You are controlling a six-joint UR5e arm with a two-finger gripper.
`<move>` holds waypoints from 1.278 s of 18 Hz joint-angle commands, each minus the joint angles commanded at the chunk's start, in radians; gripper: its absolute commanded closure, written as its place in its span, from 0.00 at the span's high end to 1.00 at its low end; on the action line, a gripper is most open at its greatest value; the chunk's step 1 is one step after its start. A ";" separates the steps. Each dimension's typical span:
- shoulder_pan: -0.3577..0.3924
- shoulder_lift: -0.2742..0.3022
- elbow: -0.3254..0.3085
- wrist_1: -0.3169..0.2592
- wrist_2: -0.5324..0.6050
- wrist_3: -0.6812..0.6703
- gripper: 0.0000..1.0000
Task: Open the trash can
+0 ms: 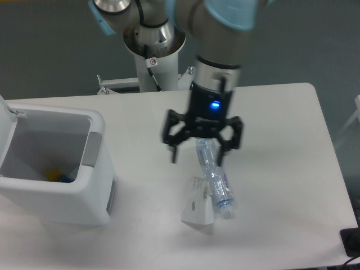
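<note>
The trash can point(53, 169) stands open; the gripper point(197, 154), fingers wide and empty, hovers over the bottle point(214, 175), likely next.

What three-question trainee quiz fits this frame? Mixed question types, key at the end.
1. True or false: the flat lid of the large white boxy plastic trash can is raised.
2. The black two-finger gripper hovers above: A) the bin, B) the clear crushed plastic bottle, C) the white folded carton.
3. What lies against the bottle's left side?

Key: 1 true; 2 B; 3 the carton.
</note>
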 joint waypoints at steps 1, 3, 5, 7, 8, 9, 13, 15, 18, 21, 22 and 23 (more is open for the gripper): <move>0.017 -0.014 0.000 0.002 0.000 0.031 1.00; 0.074 -0.038 -0.003 0.002 0.000 0.101 1.00; 0.107 -0.063 -0.003 0.000 0.002 0.195 1.00; 0.118 -0.094 -0.003 0.000 0.003 0.263 1.00; 0.120 -0.114 -0.002 0.002 0.029 0.292 1.00; 0.120 -0.124 0.003 0.002 0.070 0.313 1.00; 0.120 -0.160 0.002 0.002 0.199 0.442 1.00; 0.120 -0.167 0.000 -0.002 0.221 0.520 1.00; 0.109 -0.206 0.009 0.000 0.326 0.611 1.00; 0.068 -0.244 0.034 -0.006 0.426 0.665 1.00; 0.065 -0.253 0.037 -0.003 0.434 0.672 1.00; 0.063 -0.261 0.037 -0.005 0.440 0.681 1.00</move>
